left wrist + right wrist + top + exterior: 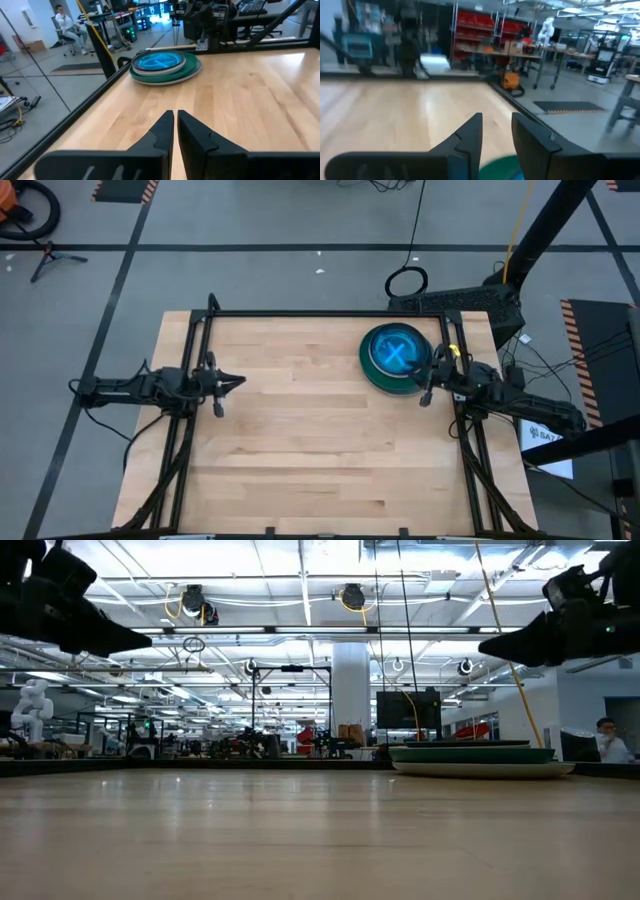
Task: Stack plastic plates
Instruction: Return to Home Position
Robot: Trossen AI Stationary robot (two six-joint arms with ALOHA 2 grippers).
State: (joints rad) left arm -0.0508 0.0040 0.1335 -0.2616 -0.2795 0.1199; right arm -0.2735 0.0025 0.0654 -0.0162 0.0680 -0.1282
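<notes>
We see the plates (397,356) stacked at the surface's (300,450) two o'clock, cyan on top. The right end effector (497,118) hovers beside them, narrowly parted, empty; the left end effector (175,114) is at nine o'clock, pinched together.

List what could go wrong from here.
The right gripper hangs over the rim of the plate stack; dipping as it pulls away could clip and shift the plates. The stack sits near the table's far edge, so a nudge might push it off. The left gripper waits far away.
</notes>
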